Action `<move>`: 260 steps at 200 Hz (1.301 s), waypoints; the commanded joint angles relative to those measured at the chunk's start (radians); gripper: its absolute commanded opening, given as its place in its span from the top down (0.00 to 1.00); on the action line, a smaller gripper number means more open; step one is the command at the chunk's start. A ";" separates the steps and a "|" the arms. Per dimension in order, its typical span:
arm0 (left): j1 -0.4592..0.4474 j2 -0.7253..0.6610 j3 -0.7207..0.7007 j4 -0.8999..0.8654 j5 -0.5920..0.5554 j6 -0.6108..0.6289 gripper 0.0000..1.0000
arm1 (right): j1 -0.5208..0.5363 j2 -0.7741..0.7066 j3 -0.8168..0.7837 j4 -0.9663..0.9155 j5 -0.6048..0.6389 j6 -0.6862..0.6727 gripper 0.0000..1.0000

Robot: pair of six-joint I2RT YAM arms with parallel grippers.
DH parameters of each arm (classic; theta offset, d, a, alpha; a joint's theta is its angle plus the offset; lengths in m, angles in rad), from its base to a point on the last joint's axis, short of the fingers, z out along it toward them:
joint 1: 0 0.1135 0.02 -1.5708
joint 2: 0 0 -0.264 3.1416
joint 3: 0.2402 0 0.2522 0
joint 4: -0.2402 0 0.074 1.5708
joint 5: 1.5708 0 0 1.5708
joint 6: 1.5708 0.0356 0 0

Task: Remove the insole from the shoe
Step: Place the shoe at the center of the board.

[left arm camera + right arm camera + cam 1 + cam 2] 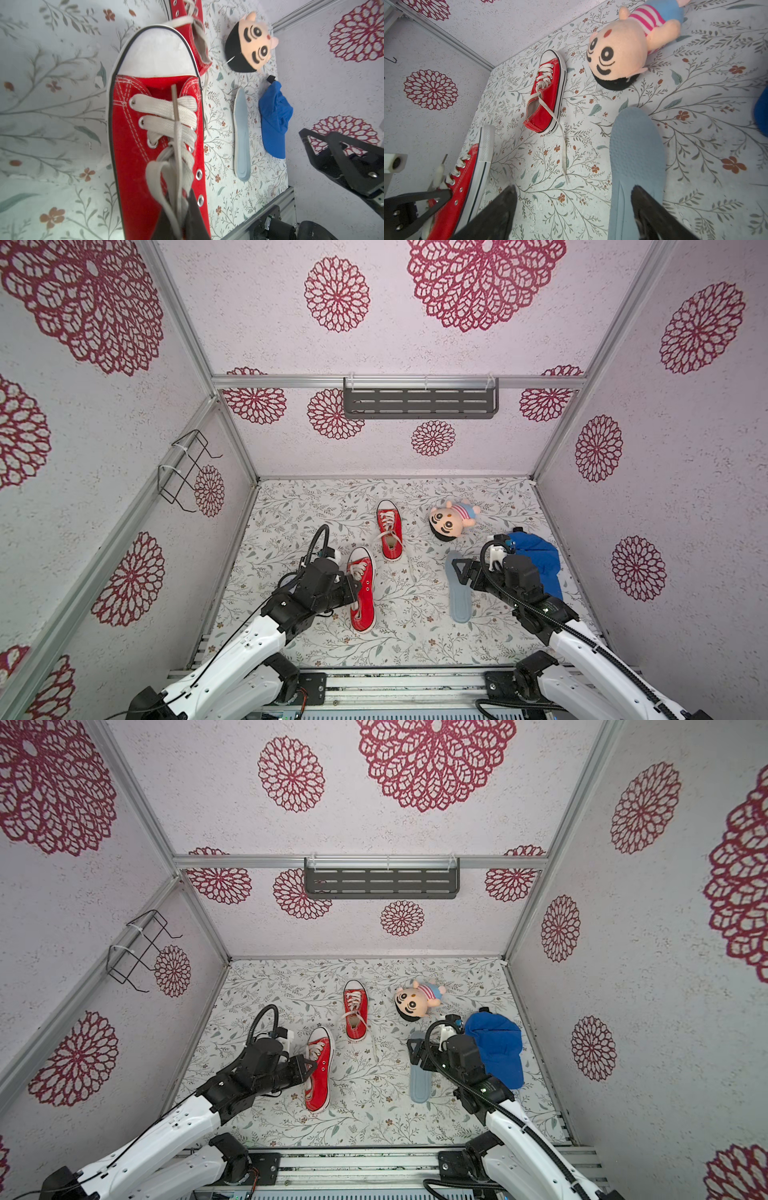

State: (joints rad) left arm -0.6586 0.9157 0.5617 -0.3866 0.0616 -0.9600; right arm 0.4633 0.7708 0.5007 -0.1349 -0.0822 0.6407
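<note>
At the near edge of the table [311,506], left side: the left tool [354,587] sits on the near shoe [365,605], a red canvas sneaker with its toe pointing away. In both top views the arm covers the contact. Only the left wrist view shows it: the tool [178,205] is pressed together with a white lace [176,133] pinched between the fingers, the lace end standing up over the eyelets. Right side, same depth: the right tool [459,570] hangs spread over the grey-blue insole [459,601]. The insole lies flat on the table, outside both shoes, between the near shoe and the blue cap [536,556]. The right wrist view adds that one finger [654,218] is above the insole [635,149] and the other above bare table; contact cannot be told. It also shows the insole's dotted surface, unreadable from above. Farther back: the far shoe [390,535], upright, laces loose, one trailing toward the near side; then a plush doll [449,520] on its back. Top views only: a slotted grey shelf [419,402] on the rear wall and a wire rack [187,472] on the left wall.
</note>
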 commanded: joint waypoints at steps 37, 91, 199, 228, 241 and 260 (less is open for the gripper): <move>-0.176 0.173 0.053 0.166 -0.207 -0.174 1.00 | 0.004 -0.057 -0.022 -0.009 0.021 0.033 0.12; -0.243 0.394 0.117 0.255 -0.210 -0.181 0.87 | 0.003 -0.066 -0.025 -0.029 0.026 0.026 0.12; -0.243 -0.031 -0.044 -0.028 -0.181 -0.134 0.40 | 0.167 0.104 0.062 -0.039 -0.129 -0.108 0.15; -0.244 -0.128 -0.187 -0.015 -0.133 -0.218 0.50 | 0.312 0.202 0.072 0.016 -0.110 -0.067 0.17; -0.245 -0.156 -0.221 -0.025 -0.131 -0.229 0.53 | 0.382 0.253 0.092 0.025 -0.073 -0.052 0.17; -0.245 -0.169 -0.252 -0.026 -0.140 -0.226 0.54 | 0.470 0.336 0.124 0.040 -0.023 -0.033 0.17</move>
State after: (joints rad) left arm -0.8986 0.7734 0.3271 -0.4141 -0.0837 -1.1450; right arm 0.8497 1.0397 0.5690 -0.1410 -0.1677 0.5800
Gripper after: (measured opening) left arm 0.464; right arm 0.830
